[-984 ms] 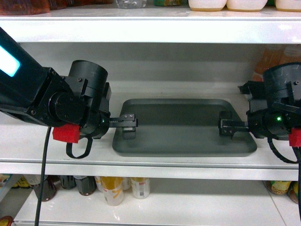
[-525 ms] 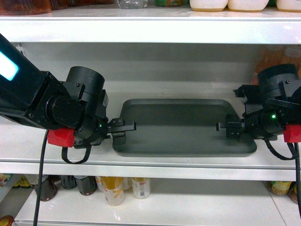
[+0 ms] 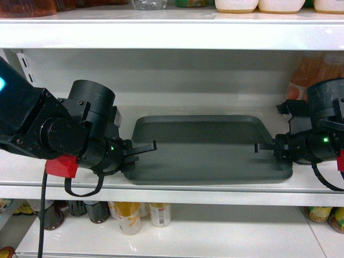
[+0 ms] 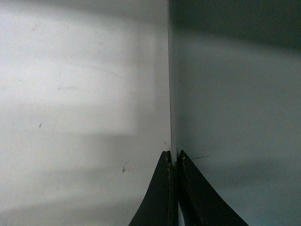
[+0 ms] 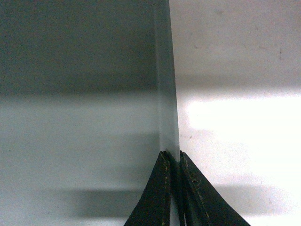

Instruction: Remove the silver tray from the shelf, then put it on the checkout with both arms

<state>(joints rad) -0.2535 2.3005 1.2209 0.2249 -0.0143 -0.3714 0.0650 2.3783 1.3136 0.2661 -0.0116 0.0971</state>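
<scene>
Both black end effectors, left (image 3: pixel 141 148) at nine o'clock and right (image 3: pixel 267 147) at three, pinch the rims of the flat grey-green rectangular tray (image 3: pixel 201 150) lying on the glossy white shelf board (image 3: pixel 161 189).

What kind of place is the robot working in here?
Probably a shop or a mock-up of one. White shelf boards sit on slotted uprights, bottles and cans are lined up on the shelf below, and more packaged goods stand on the board above the tray.
</scene>
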